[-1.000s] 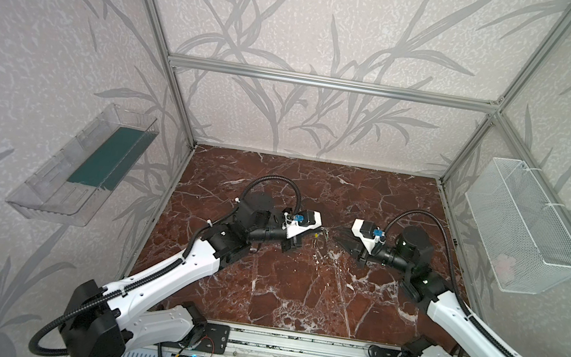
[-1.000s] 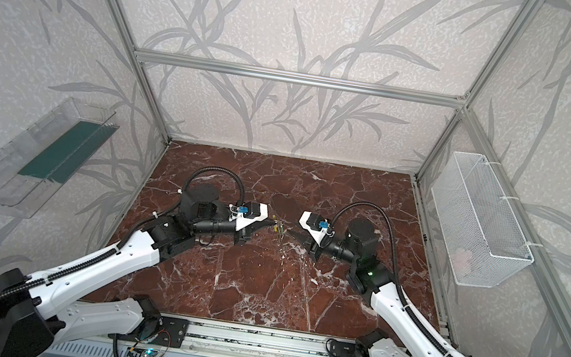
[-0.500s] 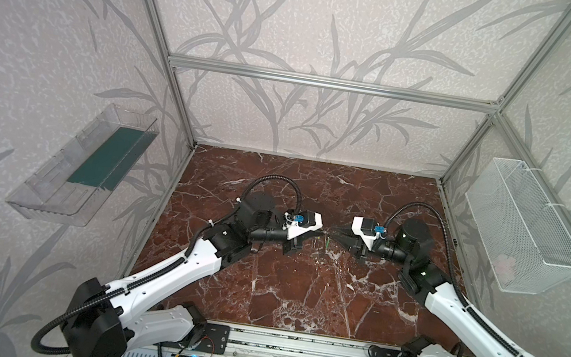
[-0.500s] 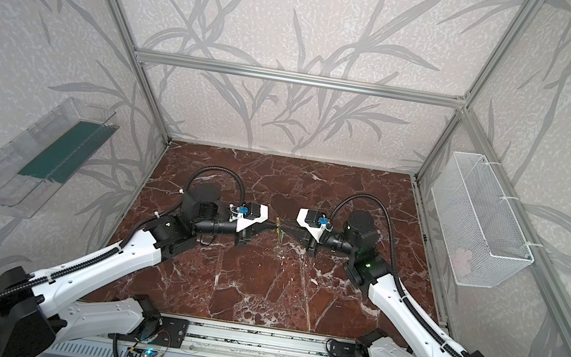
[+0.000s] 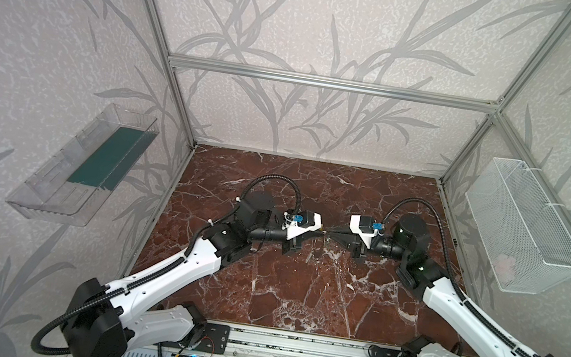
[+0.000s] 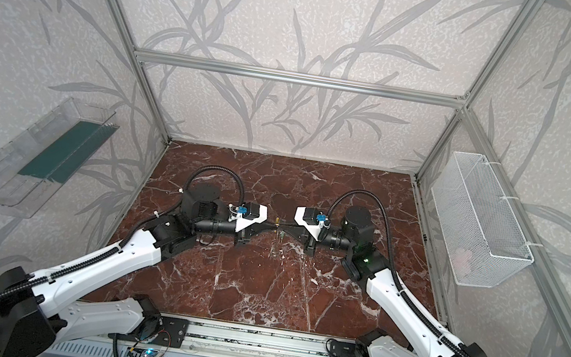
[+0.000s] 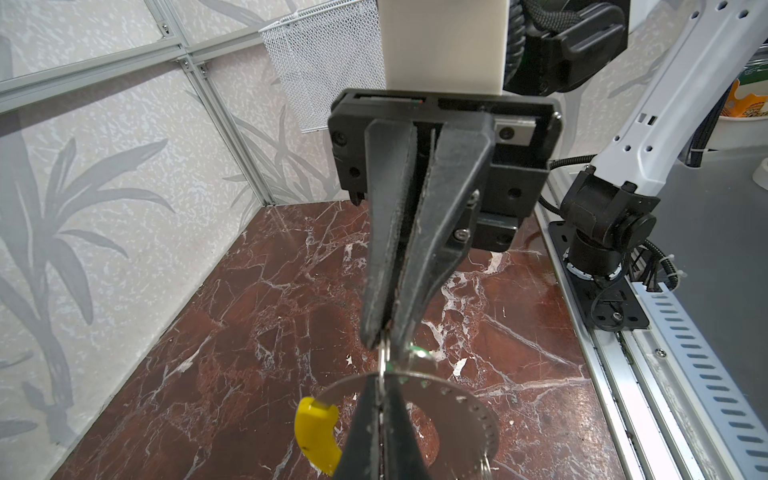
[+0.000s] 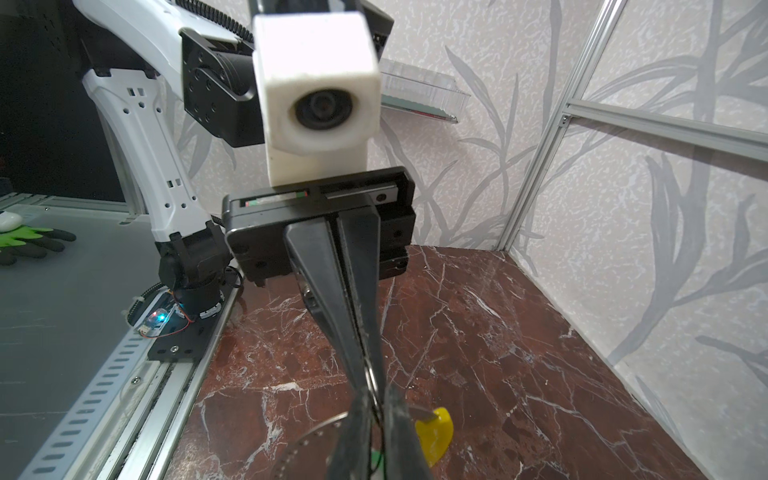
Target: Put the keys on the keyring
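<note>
Pressed flat together, the left fingers (image 7: pixel 361 428) pinch the top arc of the keyring (image 7: pixel 457 399), which hangs from that grip as a loop well clear of the marble bench (image 7: pixel 249 332). Its plane lies across the line on which the two arms meet. That hold looks chosen so the ring stays steady in the air and its arc is free for a key to slide along. The right fingers (image 7: pixel 378 270) come in from the opposite side of the keyring and are drawn almost tip to tip. Only a sliver of thin grey metal shows between their ends, apparently the same top arc, just beside the left pinch. I judge this second grip is meant to work the ring at that spot, not to carry it. A mint-green key head (image 7: pixel 417 353) shows just behind the keyring's top, on the right fingers' side and close under their tips. Whether it is already threaded or merely lying against the metal I cannot tell, and a second key cannot be made out. The yellow sleeve (image 7: pixel 316 432) covers a lower side arc of the keyring, away from both pinches. Seen in both top views, the two arms reach toward each other with the keyring between them.
</note>
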`<action>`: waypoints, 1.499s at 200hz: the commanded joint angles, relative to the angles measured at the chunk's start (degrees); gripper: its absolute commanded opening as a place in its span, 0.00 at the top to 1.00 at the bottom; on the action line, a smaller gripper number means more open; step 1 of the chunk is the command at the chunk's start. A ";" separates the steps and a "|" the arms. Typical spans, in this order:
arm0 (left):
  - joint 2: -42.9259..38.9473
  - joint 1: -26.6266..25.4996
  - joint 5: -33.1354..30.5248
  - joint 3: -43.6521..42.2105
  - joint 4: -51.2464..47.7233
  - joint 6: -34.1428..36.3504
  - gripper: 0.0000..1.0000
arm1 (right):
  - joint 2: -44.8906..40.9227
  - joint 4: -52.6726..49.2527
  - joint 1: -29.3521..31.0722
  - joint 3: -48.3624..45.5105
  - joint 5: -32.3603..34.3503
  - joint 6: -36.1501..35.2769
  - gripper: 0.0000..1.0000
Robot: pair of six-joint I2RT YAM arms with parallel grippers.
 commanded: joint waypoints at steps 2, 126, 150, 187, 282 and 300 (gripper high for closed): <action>-0.61 -0.01 2.26 1.10 0.70 0.95 1.00 | 0.71 -3.49 0.71 2.63 -2.05 -1.19 0.92; 1.54 -1.39 -6.95 11.64 -21.59 16.21 0.72 | 3.56 -37.91 1.11 15.90 7.03 -15.70 1.00; 3.03 -2.49 -7.22 13.11 -23.64 17.61 0.73 | 3.84 -37.75 1.22 16.27 7.15 -15.59 1.00; 4.67 -3.08 -7.44 14.57 -25.32 18.24 0.73 | 3.75 -37.70 1.33 16.63 6.93 -15.37 1.00; 6.93 -3.86 -6.24 15.98 -24.68 17.48 0.76 | 3.32 -37.54 2.48 16.54 7.26 -15.80 1.00; 7.21 -3.93 -5.76 16.07 -25.02 17.47 0.80 | 3.00 -36.87 2.54 16.42 7.25 -15.71 1.00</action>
